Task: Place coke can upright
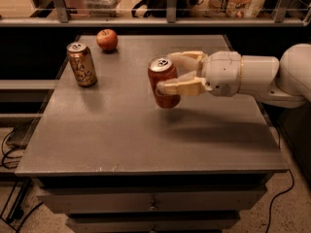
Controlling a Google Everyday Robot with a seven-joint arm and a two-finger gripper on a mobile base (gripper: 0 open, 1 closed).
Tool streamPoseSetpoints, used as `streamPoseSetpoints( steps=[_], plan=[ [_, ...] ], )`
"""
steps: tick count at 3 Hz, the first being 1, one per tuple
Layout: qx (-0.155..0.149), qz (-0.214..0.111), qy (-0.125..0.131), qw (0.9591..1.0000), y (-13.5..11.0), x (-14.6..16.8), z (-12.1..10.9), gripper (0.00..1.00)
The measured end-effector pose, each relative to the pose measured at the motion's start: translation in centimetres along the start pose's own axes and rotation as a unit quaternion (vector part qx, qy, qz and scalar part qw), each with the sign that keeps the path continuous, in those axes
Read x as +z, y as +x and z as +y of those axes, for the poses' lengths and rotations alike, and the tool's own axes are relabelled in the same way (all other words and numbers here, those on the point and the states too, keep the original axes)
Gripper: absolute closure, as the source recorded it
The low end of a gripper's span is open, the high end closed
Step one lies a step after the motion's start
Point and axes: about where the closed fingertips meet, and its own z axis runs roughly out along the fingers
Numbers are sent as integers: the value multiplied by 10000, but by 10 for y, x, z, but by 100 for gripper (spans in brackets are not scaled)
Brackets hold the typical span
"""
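The coke can (163,83) is red with a silver top. It is nearly upright, tilted slightly, and held above the middle of the grey table (121,135). My gripper (167,73) reaches in from the right and is opening slightly around the can, with one cream finger behind it and one in front. The can's shadow lies on the table below it. Its base does not touch the surface.
A gold-brown can (81,64) stands upright at the table's back left. A red apple (107,39) sits behind it near the far edge. A shelf rail runs behind the table. Drawers are below the front edge.
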Motion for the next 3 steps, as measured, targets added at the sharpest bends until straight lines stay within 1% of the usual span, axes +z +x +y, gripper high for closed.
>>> streamPoseSetpoints(
  steps=[1,2,3],
  plan=[
    [331,-81,113,9994,12,-1,2,59],
    [610,-171,213,9978,24,-1,5,35],
    [785,-273,323,9960,35,-2,9,12]
  ],
)
